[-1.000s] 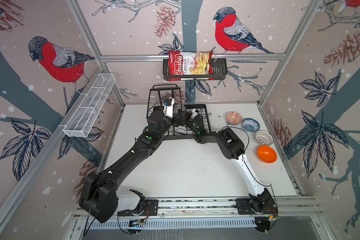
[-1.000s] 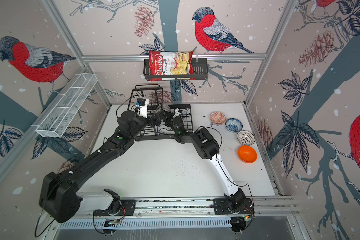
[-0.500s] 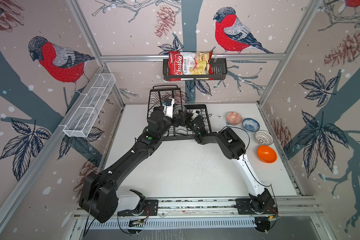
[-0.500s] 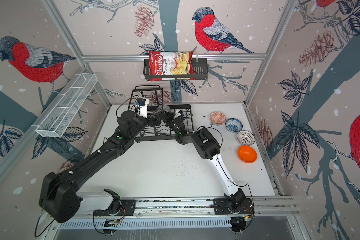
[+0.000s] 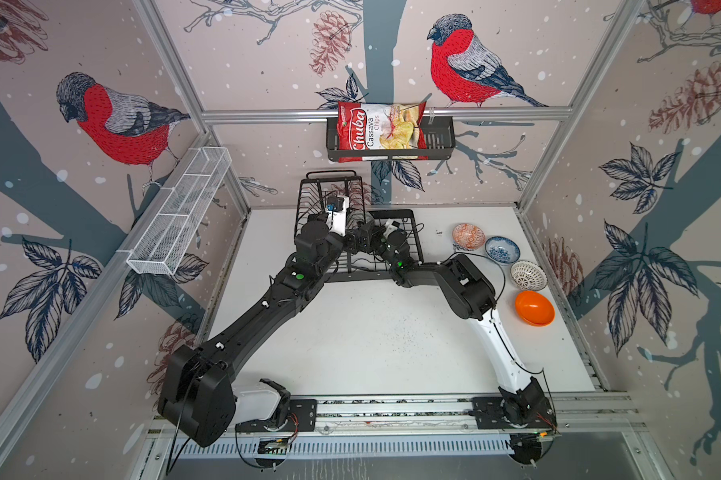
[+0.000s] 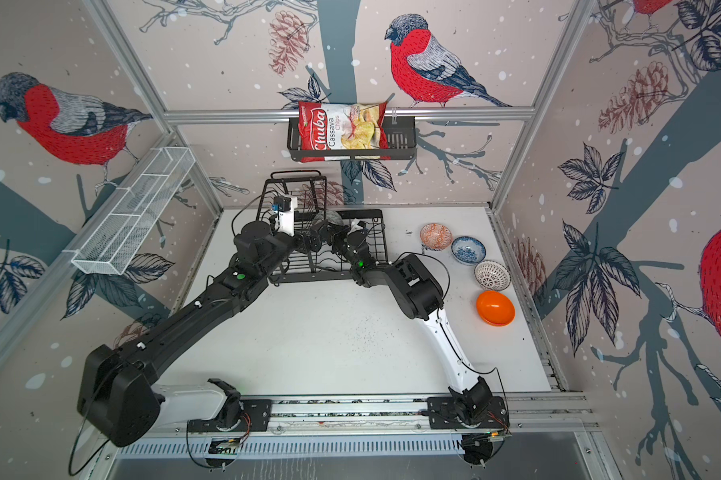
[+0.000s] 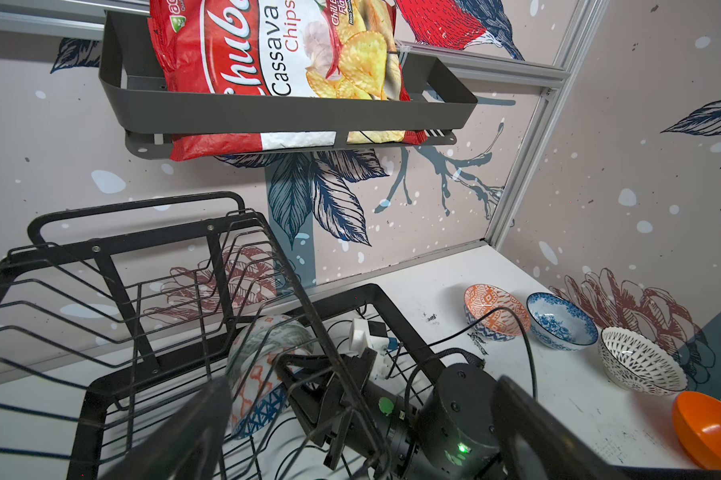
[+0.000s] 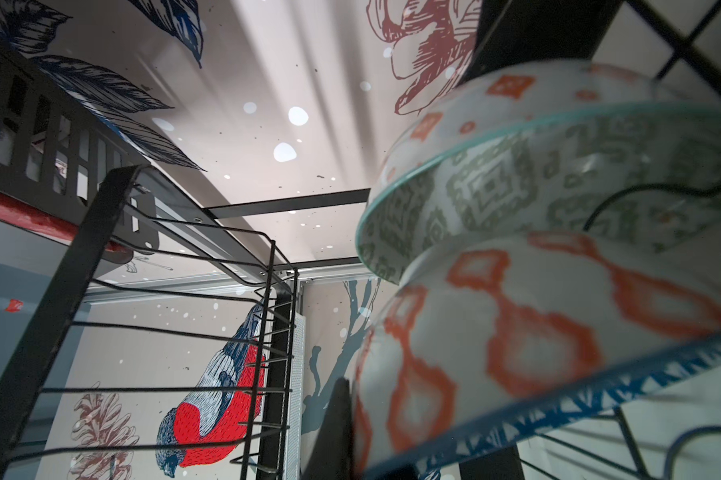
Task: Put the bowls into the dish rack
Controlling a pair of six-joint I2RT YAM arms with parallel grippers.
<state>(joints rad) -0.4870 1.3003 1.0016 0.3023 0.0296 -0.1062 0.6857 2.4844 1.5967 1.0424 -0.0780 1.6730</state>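
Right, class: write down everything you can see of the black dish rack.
The dish rack is black wire, in two tiers: a raised, slotted upper tier with a loop handle, and a wider lower tray. It stands on the white table by the back wall. A patterned bowl stands on edge in the lower tray, gripped by the right gripper; the left gripper hangs open over it.

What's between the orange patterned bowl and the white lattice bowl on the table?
The blue-white floral bowl, between the orange patterned bowl and the white lattice bowl; both top views show it.
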